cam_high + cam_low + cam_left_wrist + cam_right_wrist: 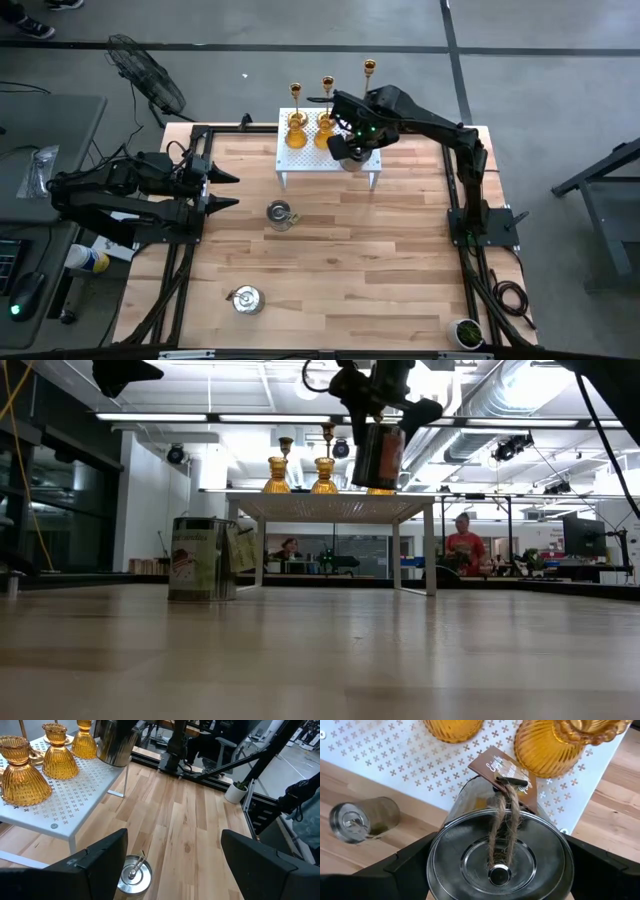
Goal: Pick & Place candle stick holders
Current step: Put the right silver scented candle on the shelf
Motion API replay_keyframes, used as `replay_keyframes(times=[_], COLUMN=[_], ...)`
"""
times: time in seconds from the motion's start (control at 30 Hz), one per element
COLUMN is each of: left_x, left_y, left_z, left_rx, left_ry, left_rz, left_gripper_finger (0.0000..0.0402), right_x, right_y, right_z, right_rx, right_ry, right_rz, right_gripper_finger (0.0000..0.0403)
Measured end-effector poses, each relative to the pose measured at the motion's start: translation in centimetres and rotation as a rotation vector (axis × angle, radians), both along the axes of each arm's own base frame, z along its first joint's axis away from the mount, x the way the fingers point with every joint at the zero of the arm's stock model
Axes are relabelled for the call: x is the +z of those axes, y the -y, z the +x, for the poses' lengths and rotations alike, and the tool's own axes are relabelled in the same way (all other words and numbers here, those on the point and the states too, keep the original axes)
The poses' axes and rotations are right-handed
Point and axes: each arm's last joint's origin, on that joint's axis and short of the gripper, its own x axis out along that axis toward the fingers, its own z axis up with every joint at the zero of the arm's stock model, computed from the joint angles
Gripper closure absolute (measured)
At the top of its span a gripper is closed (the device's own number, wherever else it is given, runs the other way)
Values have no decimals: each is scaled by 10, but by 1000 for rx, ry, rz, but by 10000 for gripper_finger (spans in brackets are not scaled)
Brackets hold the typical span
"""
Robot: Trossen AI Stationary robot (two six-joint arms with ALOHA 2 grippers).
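My right gripper [347,150] is shut on a squat silvery round pot [500,855] with a twine loop and a brown tag, just above the white perforated rack [315,165] at its near right part. On the rack stand amber cups [297,132] [324,132] and gold candlesticks [295,92] [368,68]. Two more silvery pots [279,213] [246,299] rest on the wooden table by their bases. My left gripper [175,865] waits open at the table's left edge, with nothing between its fingers. My right gripper pinches the silvery pot's round wall [436,851] near its lidded top, one finger [410,862] on each of two opposite sides. The fingers come from above, pointing steeply down. The pot [378,455] hangs about upright, clear of the rack's top.
The rack stands on thin legs [430,550] at the table's far middle. A black frame [455,200] runs along the table's sides. A small plant pot [466,331] sits at the near right corner. Bare wood lies between the rack and the near edge.
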Motion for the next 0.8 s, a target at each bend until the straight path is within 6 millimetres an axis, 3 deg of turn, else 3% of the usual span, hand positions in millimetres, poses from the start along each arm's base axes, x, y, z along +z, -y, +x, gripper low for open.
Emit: replay_keyframes(times=[0.8], left_x=[0], left_y=[0], left_z=[0], left_rx=[0], left_ry=[0], left_rz=[0], left_gripper_finger=[87], right_x=[-9], right_y=[17], right_z=[3], right_rx=[-54], right_ry=[-2], right_rz=[8], right_gripper_finger=[53])
